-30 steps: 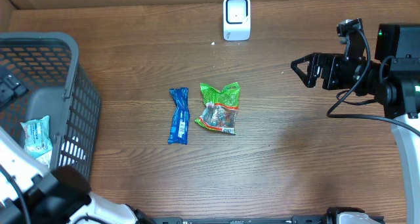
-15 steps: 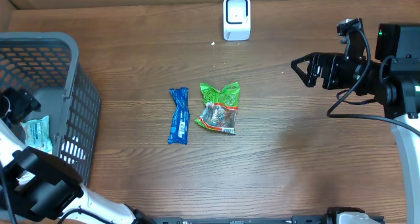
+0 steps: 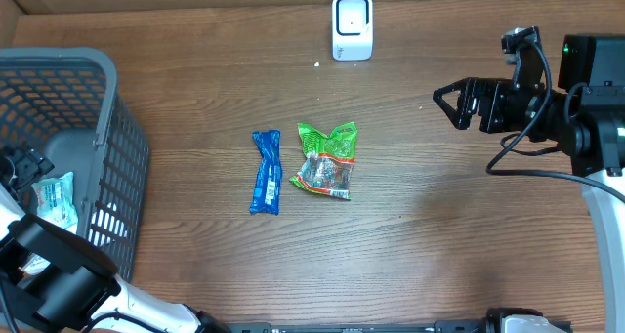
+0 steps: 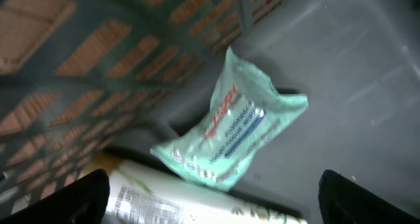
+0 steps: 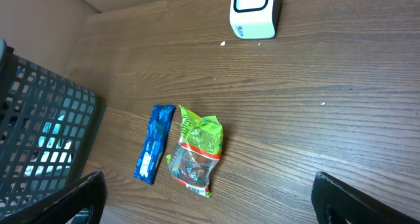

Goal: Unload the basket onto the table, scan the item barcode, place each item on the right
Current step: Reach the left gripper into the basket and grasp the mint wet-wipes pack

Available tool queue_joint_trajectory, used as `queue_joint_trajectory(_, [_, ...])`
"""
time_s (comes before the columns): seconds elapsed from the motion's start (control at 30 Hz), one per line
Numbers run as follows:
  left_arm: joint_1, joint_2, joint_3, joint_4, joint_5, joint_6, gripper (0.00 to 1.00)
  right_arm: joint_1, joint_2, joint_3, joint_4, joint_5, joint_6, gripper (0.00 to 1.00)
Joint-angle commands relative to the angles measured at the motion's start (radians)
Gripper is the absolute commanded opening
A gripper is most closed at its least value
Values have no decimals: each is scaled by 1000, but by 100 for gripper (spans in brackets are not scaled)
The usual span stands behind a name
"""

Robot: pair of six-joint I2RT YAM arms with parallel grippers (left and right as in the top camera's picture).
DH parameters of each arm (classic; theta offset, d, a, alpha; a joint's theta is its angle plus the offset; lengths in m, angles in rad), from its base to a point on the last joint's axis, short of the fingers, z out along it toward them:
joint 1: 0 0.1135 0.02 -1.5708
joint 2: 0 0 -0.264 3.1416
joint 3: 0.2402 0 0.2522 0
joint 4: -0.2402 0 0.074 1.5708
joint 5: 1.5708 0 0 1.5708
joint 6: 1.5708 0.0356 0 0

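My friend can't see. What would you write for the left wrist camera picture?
A pale green packet lies inside the grey basket, its lower edge against a white wrapped item. The left gripper is open over them, a dark fingertip in each bottom corner; the wooden table shows through the basket's mesh at upper left.

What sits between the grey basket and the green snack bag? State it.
The blue packet lies there, close beside the green snack bag, apart from the grey basket: overhead view.
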Motion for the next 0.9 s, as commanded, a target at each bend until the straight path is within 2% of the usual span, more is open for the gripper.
queue_joint_trajectory(0.0, [-19, -5, -57, 33, -13, 79, 90, -2, -3, 27, 3, 2, -2, 100])
queue_joint_trajectory(0.13, [-22, -5, -124, 58, -14, 96, 77, -2, -3, 27, 3, 2, -2, 100])
queue_joint_trajectory(0.2, [-21, -5, -163, 77, -15, 97, 76, -2, -2, 27, 7, 2, -2, 100])
queue_joint_trajectory(0.37, [-21, -5, -249, 141, -61, 96, 79, -2, 1, 27, 22, 2, -2, 100])
queue_joint_trajectory(0.73, [-21, -5, -358, 308, -64, 97, 87, -2, 3, 27, 21, 2, -1, 100])
queue_joint_trajectory(0.8, [-21, -5, -377, 330, -64, 97, 84, -2, 3, 26, 21, 2, -1, 100])
queue_joint_trajectory(0.83, [-21, -5, -381, 335, -64, 97, 79, -2, 3, 27, 21, 2, -1, 100])
queue_joint_trajectory(0.87, [-21, -5, -381, 340, -64, 97, 69, -2, 3, 27, 21, 2, -1, 100])
